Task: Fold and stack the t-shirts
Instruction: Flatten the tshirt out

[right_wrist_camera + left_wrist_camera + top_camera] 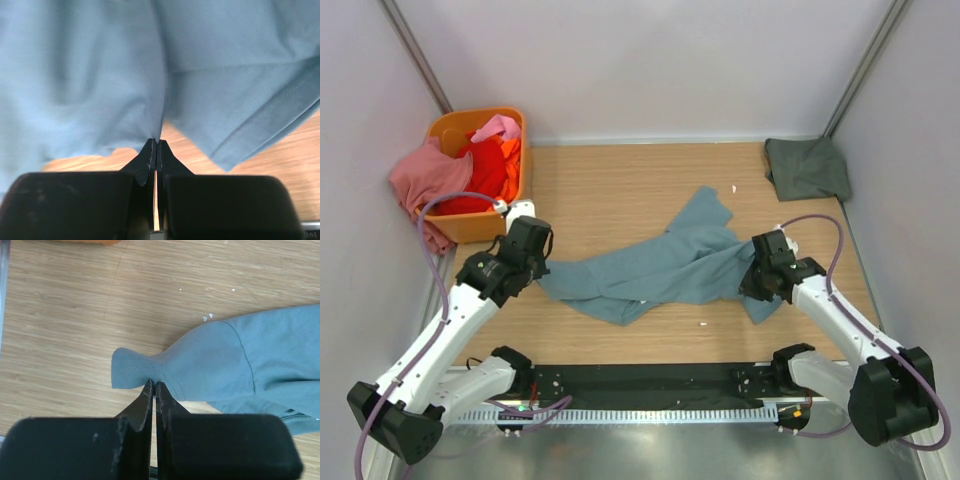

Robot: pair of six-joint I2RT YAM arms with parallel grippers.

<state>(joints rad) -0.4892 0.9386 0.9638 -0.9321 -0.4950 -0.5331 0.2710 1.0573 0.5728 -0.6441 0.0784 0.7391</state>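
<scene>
A large blue-teal t-shirt (660, 265) lies crumpled across the middle of the wooden table. My left gripper (542, 262) is shut on its left edge; in the left wrist view the cloth (225, 365) bunches at the closed tips of the gripper (154, 384). My right gripper (752, 285) is shut on the shirt's right edge, where the fabric (90, 75) hangs from the pinched tips of the gripper (156, 142). A dark grey-green t-shirt (808, 168) lies folded at the far right corner. Pink (425, 180), red (480, 175) and orange (510, 155) t-shirts fill the basket.
The orange plastic basket (470, 225) stands at the far left corner, with the pink shirt spilling over its left rim. White walls close the table on three sides. Small white specks (735, 188) lie on the wood. A black rail (640, 385) runs along the near edge.
</scene>
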